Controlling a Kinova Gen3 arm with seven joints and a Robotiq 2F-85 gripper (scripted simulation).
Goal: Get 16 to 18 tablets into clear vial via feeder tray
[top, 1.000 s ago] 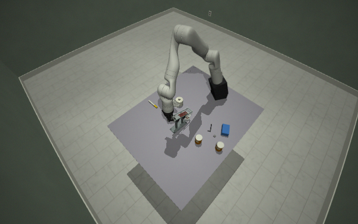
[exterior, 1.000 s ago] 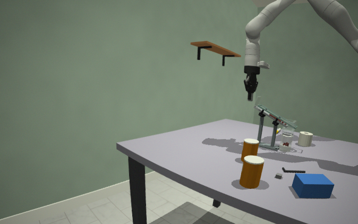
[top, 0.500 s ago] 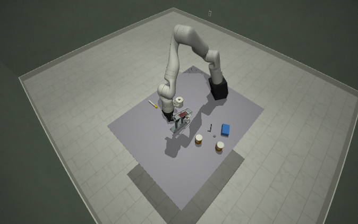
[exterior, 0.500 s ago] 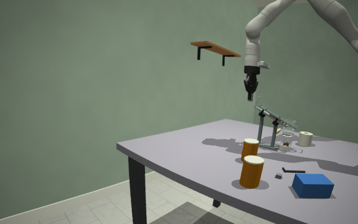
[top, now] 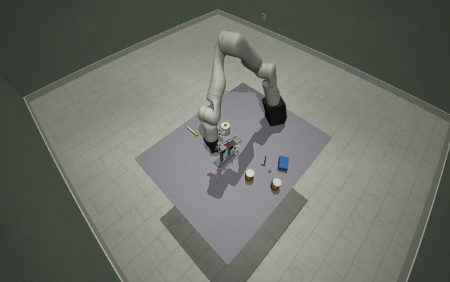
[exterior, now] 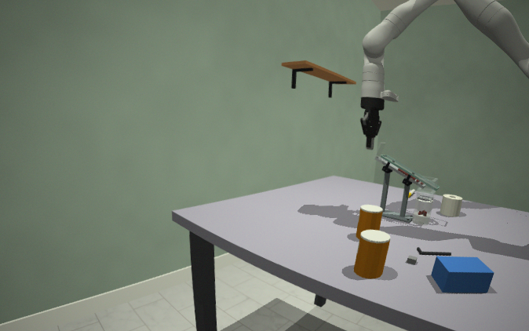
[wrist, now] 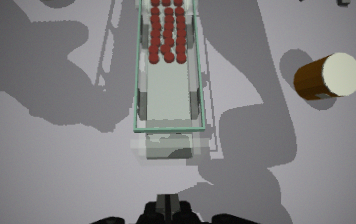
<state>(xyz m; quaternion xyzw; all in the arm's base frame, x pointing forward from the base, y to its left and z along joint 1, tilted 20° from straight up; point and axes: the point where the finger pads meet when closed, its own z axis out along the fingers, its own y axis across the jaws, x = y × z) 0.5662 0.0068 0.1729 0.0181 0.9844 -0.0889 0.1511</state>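
From the top, the arm (top: 218,77) arches from its black base (top: 275,111) down to the tray (top: 230,144), which sits on a stand near the middle of the grey table (top: 213,214); the jaws (top: 213,149) hang at the tray's raised end; a tape roll (top: 226,128) lies just behind the tray, a pen (top: 191,131) off to one side, and a blue box (top: 283,163) and two orange bottles (top: 250,175) stand well apart on the other side.

From the exterior, the jaws (exterior: 370,143) are clenched on nothing and hover just above the tray's (exterior: 408,172) high end, not touching it; the tray slopes down toward the vial (exterior: 424,204), which stands upright on the table (exterior: 275,231) below the low end; a few red tablets lie in the bottom of the vial beside the stand's foot; a wooden shelf (exterior: 318,71) hangs on the wall.

From the wrist, the closed jaws point down past the tray's (wrist: 170,129) near rim; red tablets (wrist: 168,35) crowd its far half, the near half bare; one orange bottle (wrist: 322,77) shows at right.
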